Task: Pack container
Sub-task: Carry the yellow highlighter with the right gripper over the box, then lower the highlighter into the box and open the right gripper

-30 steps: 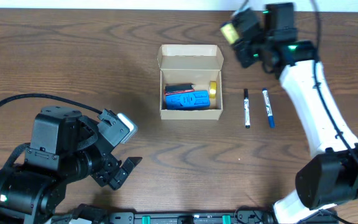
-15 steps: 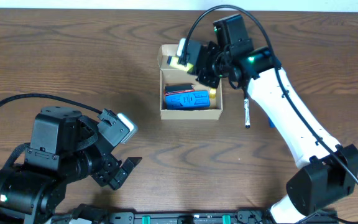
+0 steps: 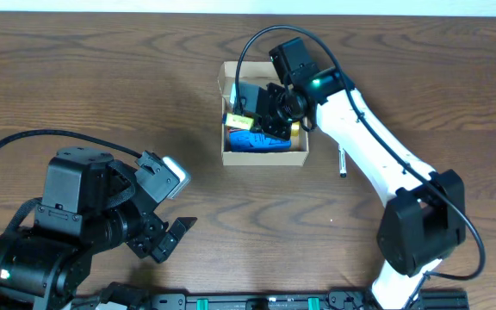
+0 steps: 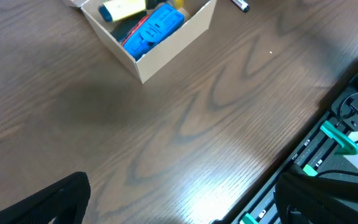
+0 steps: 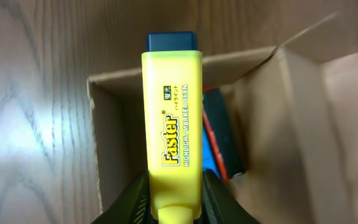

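The container (image 3: 265,158) is a small tan cardboard box with its flap lid open at the back. It also shows in the left wrist view (image 4: 166,48) and the right wrist view (image 5: 104,149). My right gripper (image 3: 252,108) is shut on a yellow highlighter (image 5: 171,118) with a blue cap and holds it over the box's left half. A blue object (image 3: 261,142) and a small yellow item (image 3: 295,127) lie inside. My left gripper (image 3: 166,237) is open and empty at the front left, far from the box; in its own view (image 4: 185,205) only bare wood lies between the fingers.
A black pen (image 3: 343,162) lies on the table right of the box, partly under my right arm. The table's front edge with a rail and green clips (image 4: 334,137) is close to my left gripper.
My right arm has swung left from beyond the box's right back corner to over the box, carrying the highlighter. The left arm has not moved.
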